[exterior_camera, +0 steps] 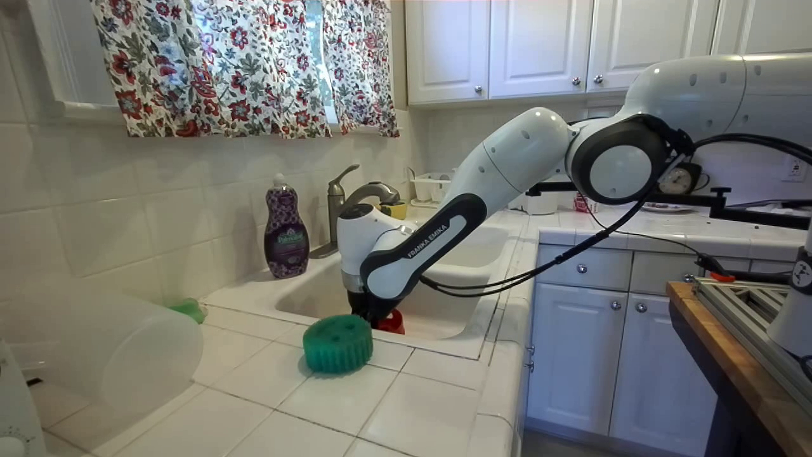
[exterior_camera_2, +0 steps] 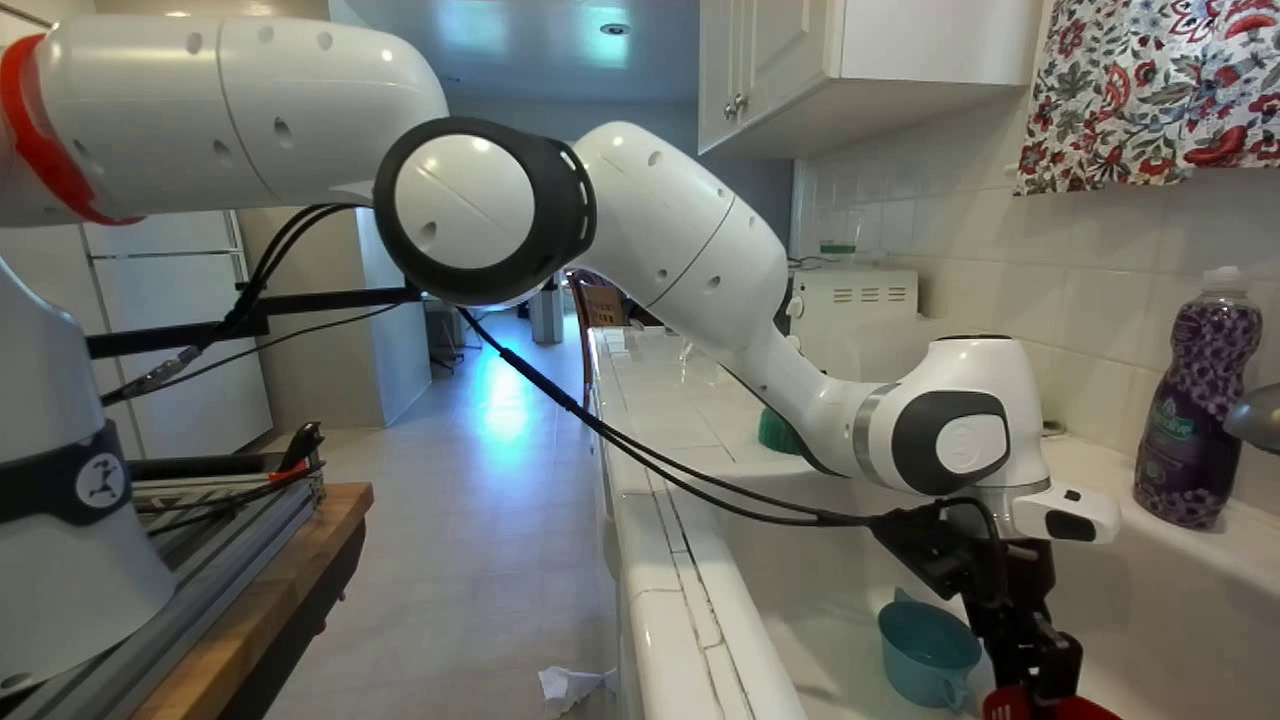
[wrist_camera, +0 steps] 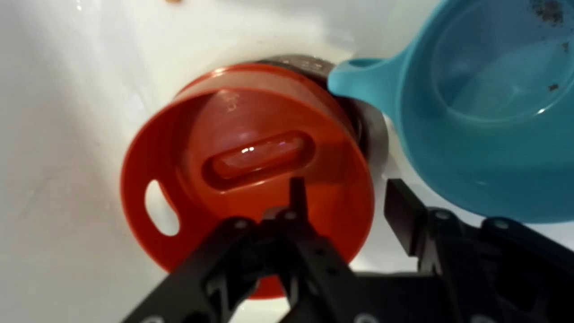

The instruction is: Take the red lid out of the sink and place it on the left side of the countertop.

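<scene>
The red lid [wrist_camera: 269,107] lies in the white sink [wrist_camera: 58,134], partly over the drain. It is round with a raised rim and shows a slot in its side. In both exterior views only small parts of the red lid [exterior_camera: 391,322] [exterior_camera_2: 1090,710] show. My gripper [wrist_camera: 345,193] is open. In the wrist view one finger is over the inside of the lid and the other is outside its rim, with the rim between them. In both exterior views the gripper [exterior_camera: 371,317] [exterior_camera_2: 1045,675] points down into the sink [exterior_camera: 453,311]. The white-tiled countertop [exterior_camera: 431,406] lies beside the sink.
A teal cup [wrist_camera: 493,161] stands in the sink close beside the outer finger. A green dome-shaped object [exterior_camera: 337,346] sits on the countertop at the sink's edge. A purple soap bottle [exterior_camera: 287,235], grey faucet [exterior_camera: 336,219] and translucent container [exterior_camera: 127,343] are nearby.
</scene>
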Controlling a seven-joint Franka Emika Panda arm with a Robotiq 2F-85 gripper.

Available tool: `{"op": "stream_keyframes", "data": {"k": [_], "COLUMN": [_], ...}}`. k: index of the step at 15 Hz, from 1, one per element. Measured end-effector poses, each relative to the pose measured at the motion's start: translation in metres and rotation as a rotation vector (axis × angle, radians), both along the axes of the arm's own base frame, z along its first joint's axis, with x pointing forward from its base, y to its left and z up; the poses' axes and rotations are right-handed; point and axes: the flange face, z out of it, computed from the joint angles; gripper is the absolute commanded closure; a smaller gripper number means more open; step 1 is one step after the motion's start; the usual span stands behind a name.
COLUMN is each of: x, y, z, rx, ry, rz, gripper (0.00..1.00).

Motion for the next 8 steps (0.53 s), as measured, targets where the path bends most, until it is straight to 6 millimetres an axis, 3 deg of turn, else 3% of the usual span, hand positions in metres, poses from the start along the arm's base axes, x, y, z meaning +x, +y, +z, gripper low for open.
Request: {"op": "stream_keyframes", "data": {"k": [2,3,8], "x": [-0.0001,-0.0001,0.0000], "y": [-0.0006,-0.0009,-0.0027], "z": [0.0000,0.0000,0.0003], "rx": [-0.001,-0.002,-0.005], "ry": [0.001,0.001,0.001], "rz": [0.000,0.001,0.000], "gripper": [0.97,1.00,0.99]}}
